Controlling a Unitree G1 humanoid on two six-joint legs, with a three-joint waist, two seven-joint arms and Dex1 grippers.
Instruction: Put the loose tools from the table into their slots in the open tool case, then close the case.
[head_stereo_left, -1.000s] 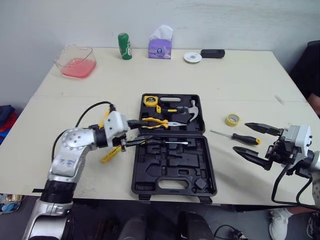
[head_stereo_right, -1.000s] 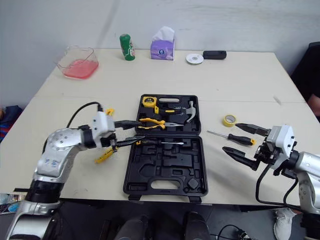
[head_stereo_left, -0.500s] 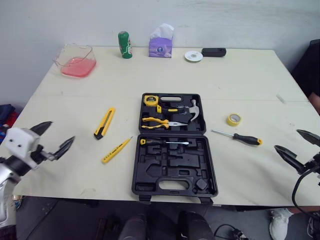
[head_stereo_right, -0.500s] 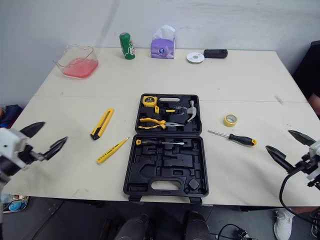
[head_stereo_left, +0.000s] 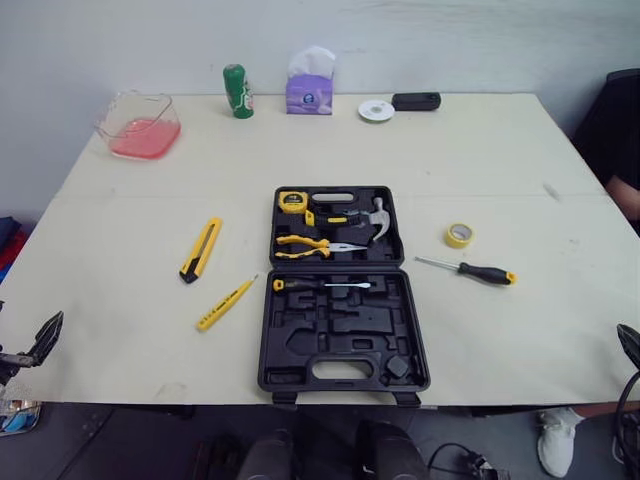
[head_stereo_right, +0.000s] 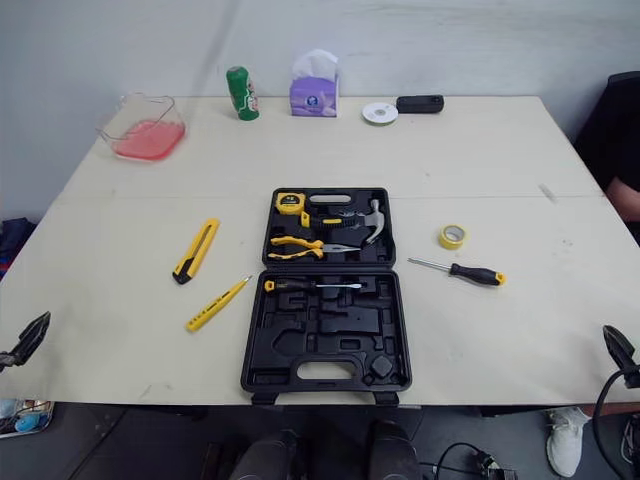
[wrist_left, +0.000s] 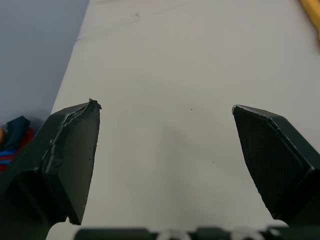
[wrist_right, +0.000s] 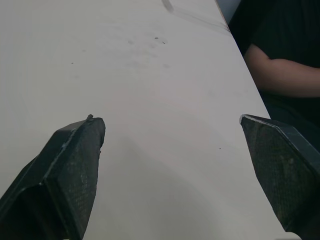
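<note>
Pincers (wrist_left: 165, 106) (wrist_right: 170, 119) (two, spread), three loose tools (head_stereo_left: 200, 250) (head_stereo_left: 227, 303) (head_stereo_left: 470, 269)

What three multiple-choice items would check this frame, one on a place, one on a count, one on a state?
1. Where is the black-handled screwdriver?
A. in the tool case
B. on the table right of the case
C. on the floor
2. How many yellow tools lie on the table left of the case?
A. one
B. two
C. four
3. The case is:
A. open
B. shut
C. standing on edge
B: it lies on bare tabletop right of the case.
B: the utility knife and the tester pen.
A: both halves lie flat, slots showing.
</note>
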